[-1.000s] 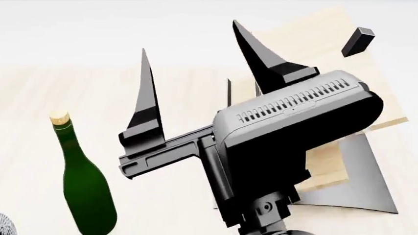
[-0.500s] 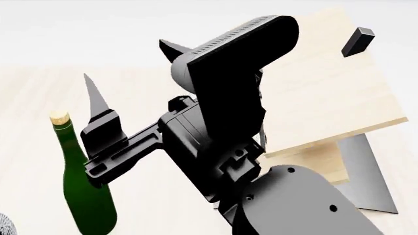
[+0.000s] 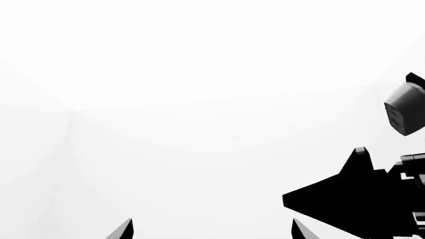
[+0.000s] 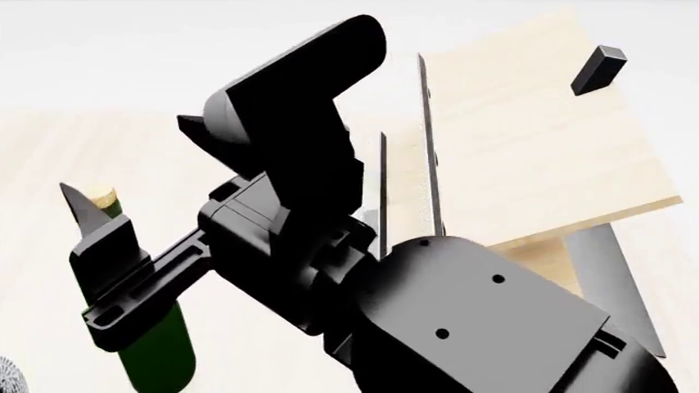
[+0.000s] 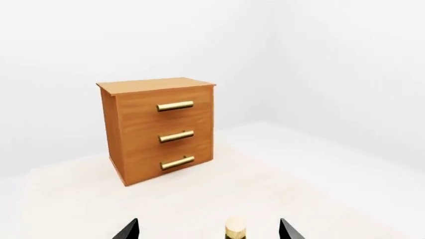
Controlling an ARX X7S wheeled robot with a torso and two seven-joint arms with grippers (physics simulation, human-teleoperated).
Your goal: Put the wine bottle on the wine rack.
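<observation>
The upright bottle [image 4: 153,348] stands ahead of the spread fingers of the right gripper [image 5: 208,231], the nearer arm; the left gripper [image 3: 211,231] is also spread.

Right gripper [image 4: 137,209] spread, still short of wine bottle [image 4: 156,352].

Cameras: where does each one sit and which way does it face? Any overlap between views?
Head view: on the head, looking down over the right tool reaching at the wine bottle, wine rack behind.
Left wrist view: on the left arm, facing blank white; its fingertips at the edge, part of the other arm beside.
Right wrist view: on the right arm, facing a drawer cabinet; the bottle's cork beyond its fingertips.
Shared: head and right wrist both show the cork.
</observation>
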